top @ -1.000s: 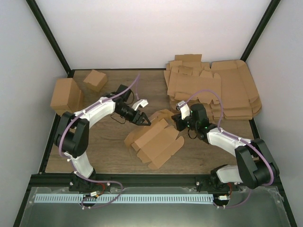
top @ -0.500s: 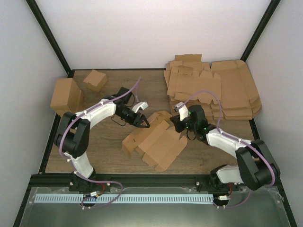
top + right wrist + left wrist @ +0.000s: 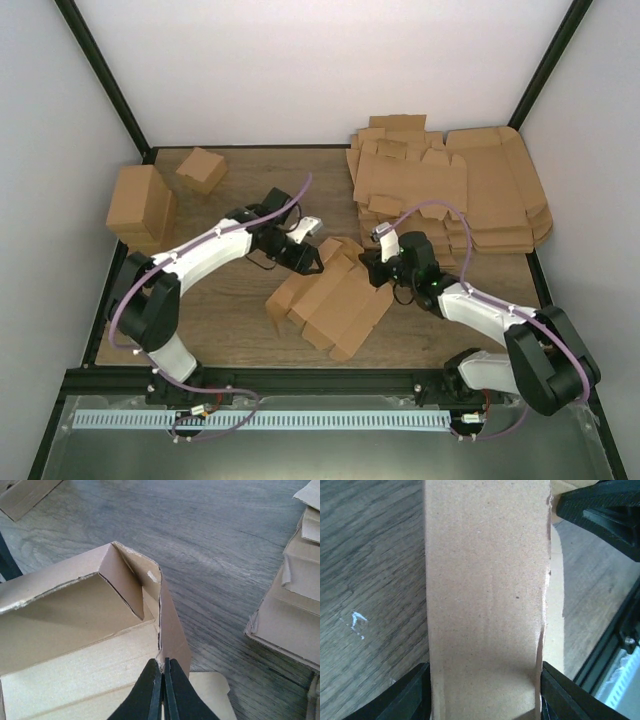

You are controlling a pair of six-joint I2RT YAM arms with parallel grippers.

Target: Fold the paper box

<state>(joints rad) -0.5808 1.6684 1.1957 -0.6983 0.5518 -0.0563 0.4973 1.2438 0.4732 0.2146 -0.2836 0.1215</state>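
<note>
Between the two claws, mid-table, sits the plain brown die-cut cardboard paper box [image 3: 335,300]. It is half built: one long wall is up, an end flap is tucked in at the corner, and the broad panels lie flat on the side nearer the arm bases.

At its far-left end is the left claw [image 3: 312,262], jaws roughly halfway apart. The wrist view shows a cardboard strip filling the gap from one finger [image 3: 412,697] across to the other. Both edges of the strip meet the fingers, so this looks like a grip across its width.

Over on the other end, the right claw [image 3: 163,667] is pinched right down. Its tips meet on the top edge of the upright wall, just beside the folded corner. The thin board runs straight into the seam between them, so it appears to have that wall nipped.

As for handling, the board looks light and thin, stiff across a panel but ready to hinge at every crease. It would likely skate on the dark wood-grain table [image 3: 230,310] if pushed from one side only. The edge by the corner is ragged, so a hard tug could tear it. The best hold is probably on a panel close to its crease, with the right claw bracing the wall.

Beyond the right claw's outer side, a stack of flat brown cardboard blanks [image 3: 450,195] lies well apart.
</note>
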